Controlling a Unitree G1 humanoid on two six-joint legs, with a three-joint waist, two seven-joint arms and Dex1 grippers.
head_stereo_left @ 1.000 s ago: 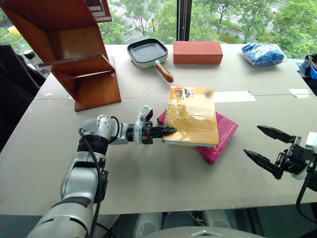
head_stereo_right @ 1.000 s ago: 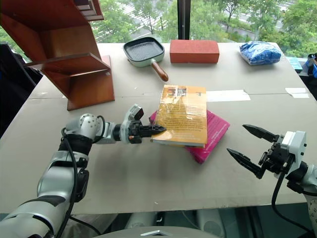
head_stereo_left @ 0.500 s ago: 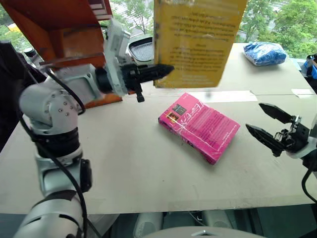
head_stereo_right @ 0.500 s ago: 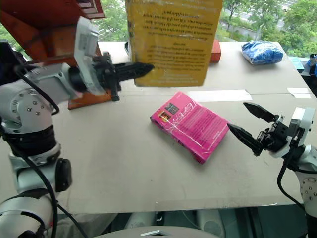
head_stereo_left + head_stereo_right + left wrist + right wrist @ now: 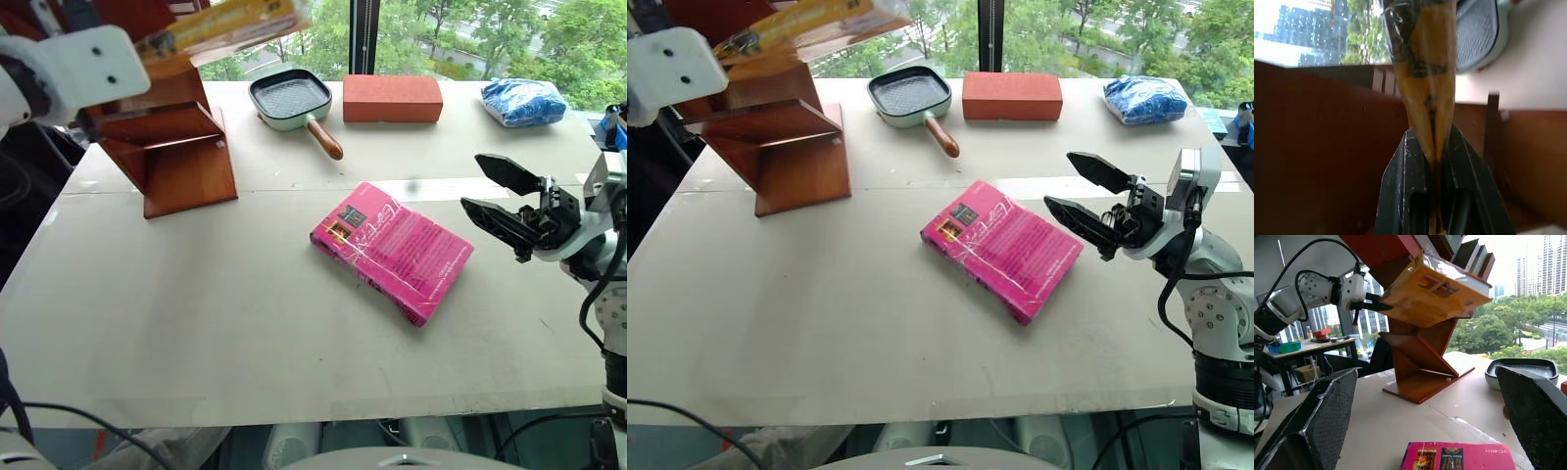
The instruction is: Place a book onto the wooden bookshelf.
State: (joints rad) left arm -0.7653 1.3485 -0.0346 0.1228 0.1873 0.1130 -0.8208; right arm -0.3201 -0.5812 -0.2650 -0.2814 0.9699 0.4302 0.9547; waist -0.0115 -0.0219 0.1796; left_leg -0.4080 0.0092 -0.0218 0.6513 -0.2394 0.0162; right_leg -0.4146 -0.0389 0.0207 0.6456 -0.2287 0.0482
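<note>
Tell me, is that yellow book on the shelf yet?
Not yet. Done: the book is off the table, clamped in the left gripper. In hand: it hangs tilted beside the wooden bookshelf. Left: setting it on a shelf board and letting go.

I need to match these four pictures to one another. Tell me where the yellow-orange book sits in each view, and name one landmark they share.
Left eye view: the book at the top, left of centre.
Right eye view: book at the top left.
Left wrist view: book edge-on in the middle, pinched in the left claw.
Right wrist view: book upper centre, held aloft.
Shared landmark: the wooden bookshelf, close behind or under the book in every view.
</note>
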